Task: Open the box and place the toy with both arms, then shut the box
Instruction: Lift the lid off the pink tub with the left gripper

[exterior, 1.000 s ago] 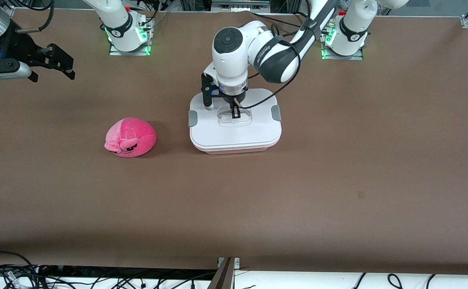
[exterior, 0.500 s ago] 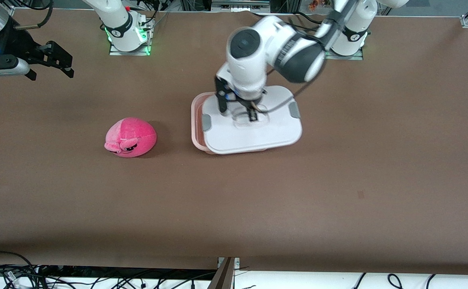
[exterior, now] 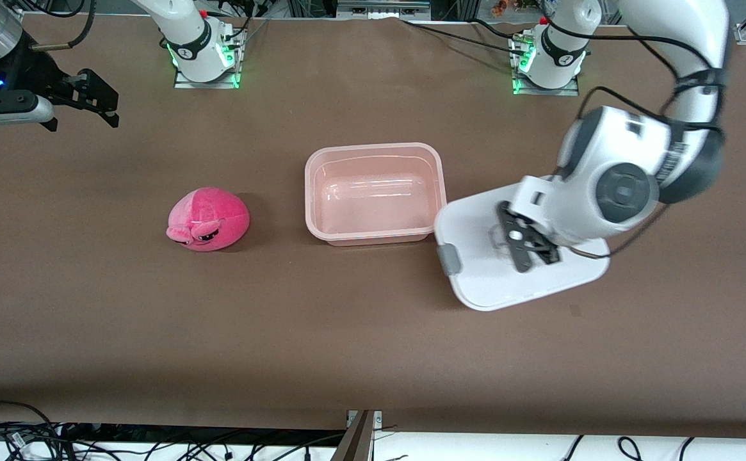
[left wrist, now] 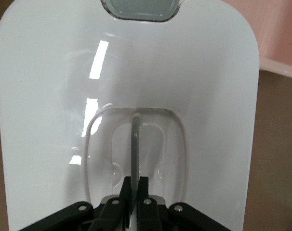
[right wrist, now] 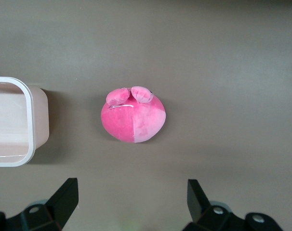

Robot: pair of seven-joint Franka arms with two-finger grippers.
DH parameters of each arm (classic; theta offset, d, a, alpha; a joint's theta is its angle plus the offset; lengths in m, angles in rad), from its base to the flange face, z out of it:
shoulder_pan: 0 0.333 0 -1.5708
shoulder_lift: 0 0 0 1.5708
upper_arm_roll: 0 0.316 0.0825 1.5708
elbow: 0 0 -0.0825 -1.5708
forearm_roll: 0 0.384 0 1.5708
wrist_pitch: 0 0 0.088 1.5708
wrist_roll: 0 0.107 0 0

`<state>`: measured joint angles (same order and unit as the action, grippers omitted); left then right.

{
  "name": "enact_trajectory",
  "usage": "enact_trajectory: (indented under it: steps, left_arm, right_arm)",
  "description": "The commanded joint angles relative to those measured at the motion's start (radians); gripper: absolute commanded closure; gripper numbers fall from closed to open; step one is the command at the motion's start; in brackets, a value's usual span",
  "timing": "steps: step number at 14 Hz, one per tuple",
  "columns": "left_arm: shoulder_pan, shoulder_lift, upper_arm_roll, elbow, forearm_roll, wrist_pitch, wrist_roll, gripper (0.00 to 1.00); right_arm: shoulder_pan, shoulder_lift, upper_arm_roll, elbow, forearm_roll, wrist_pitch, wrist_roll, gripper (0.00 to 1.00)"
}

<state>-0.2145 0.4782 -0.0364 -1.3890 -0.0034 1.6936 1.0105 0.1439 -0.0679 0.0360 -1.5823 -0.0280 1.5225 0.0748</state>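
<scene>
While the lid [exterior: 526, 256] is already off the box [exterior: 374, 193], the rest of the job is not yet done: the toy [exterior: 207, 219] has to go in and the lid has to go back on.

Starting at the right arm's end of the bench [exterior: 155, 333], the right hand [exterior: 94, 102] hangs high over the bench edge with its fingers [right wrist: 64, 199] spread apart and nothing between them. The right wrist view looks straight down on the toy with bare bench all round it, so this arm seems to be waiting above, well placed for a descent onto the plush.

Next comes the toy itself, a two-tone pink ball lying on the bench beside the box, toward the right arm's end and clear of the tub's wall.

At the middle stands the box, uncovered, upright on the bench. Its translucent pinkish well is empty; only the bare floor and some glare show inside it.

Toward the left arm's end, the left hand [exterior: 529, 246] carries the white lid, tilted and just beside the box's corner, one grey clip [exterior: 449, 259] facing the box. In the left wrist view the fingers are pinched together on the thin clear handle [left wrist: 135, 144] that stands in the lid's recess. Whether the lid's low edge touches the bench or hangs just above it, I cannot tell.

By my reckoning the opening step is finished, roughly a third of the work, and the placing falls next to the right arm.
</scene>
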Motion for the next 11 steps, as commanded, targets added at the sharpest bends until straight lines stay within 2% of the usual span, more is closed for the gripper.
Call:
enact_trajectory:
  steps: [1,5,9,11]
  left_arm:
    - [0.116,-0.009,-0.007,0.024,-0.006,-0.041,0.196,1.0]
    - [0.262,-0.009,-0.007,0.05,0.028,-0.041,0.382,1.0]
    - [0.386,-0.009,-0.016,0.05,0.014,-0.043,0.525,1.0]
    - [0.385,-0.01,-0.02,0.05,0.02,-0.043,0.52,1.0]
  right_arm:
    - [0.014,0.083,0.009,0.008,-0.021,-0.013,-0.004,0.0]
    - [0.016,0.161,0.009,-0.049,-0.018,0.03,0.002,0.0]
    - [0.017,0.155,0.01,-0.259,-0.015,0.214,0.013,0.0]
    - [0.019,0.154,0.013,-0.344,-0.013,0.28,0.014,0.0]
